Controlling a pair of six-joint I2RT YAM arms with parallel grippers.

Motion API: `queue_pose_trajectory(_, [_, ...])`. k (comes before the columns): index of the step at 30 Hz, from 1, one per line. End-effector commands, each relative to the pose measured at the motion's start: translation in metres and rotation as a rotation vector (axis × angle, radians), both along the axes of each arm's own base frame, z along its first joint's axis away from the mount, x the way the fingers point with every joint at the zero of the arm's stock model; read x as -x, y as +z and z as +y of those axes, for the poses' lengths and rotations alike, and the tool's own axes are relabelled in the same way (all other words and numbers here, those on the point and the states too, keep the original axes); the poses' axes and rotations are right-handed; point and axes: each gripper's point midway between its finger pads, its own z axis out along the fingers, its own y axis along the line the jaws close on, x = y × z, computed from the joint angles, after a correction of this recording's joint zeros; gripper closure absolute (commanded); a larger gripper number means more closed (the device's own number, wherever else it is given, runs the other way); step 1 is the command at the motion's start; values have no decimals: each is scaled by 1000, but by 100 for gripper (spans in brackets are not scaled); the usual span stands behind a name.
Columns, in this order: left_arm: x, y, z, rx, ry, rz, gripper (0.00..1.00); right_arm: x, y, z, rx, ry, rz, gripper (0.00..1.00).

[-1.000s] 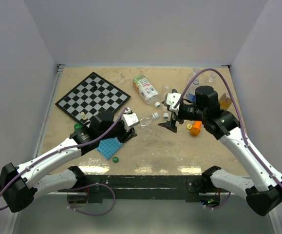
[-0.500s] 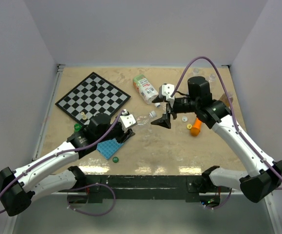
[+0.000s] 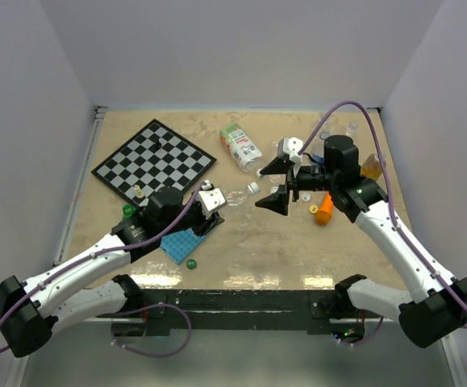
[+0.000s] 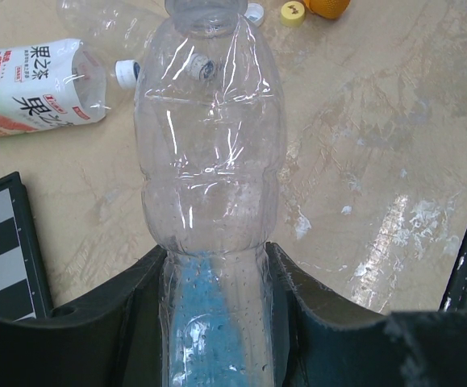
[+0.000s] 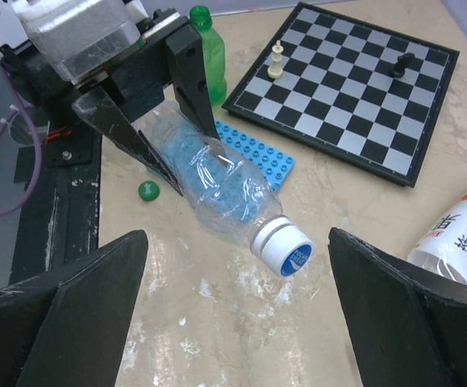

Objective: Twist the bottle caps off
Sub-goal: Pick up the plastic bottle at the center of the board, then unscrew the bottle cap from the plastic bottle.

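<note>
My left gripper (image 4: 215, 322) is shut on the lower body of a clear plastic bottle (image 4: 209, 153) and holds it lying over the table. In the top view, this bottle (image 3: 235, 195) points right, toward my right gripper (image 3: 275, 184). Its white cap with a blue top (image 5: 283, 248) is on the neck. My right gripper (image 5: 237, 242) is open wide. One finger stands on each side of the cap, and neither touches it. A loose green cap (image 5: 148, 190) lies on the table near the left arm.
A labelled bottle (image 3: 241, 147) lies at the back, its cap (image 4: 126, 72) on. A chessboard (image 3: 154, 160) with pieces is at the left. A blue studded plate (image 3: 181, 242), a green bottle (image 5: 209, 48), an orange toy (image 3: 323, 211) and loose caps (image 4: 292, 12) lie nearby.
My right gripper has swung in toward the bottle's cap and rolled, so its open fingers now straddle it. The left gripper shifted the bottle slightly left and kept its grip.
</note>
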Motion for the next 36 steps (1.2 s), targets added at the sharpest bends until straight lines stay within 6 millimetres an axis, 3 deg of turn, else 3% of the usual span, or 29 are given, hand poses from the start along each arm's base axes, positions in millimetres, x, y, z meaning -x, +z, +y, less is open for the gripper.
queue_pose_trajectory(1, [-6, 9, -4, 22, -1, -48, 100, 2, 21, 2, -66, 29, -27, 2])
queue_pose_trajectory(36, [-5, 8, -4, 20, 0, -42, 100, -16, 6, 7, -57, -8, 95, 5])
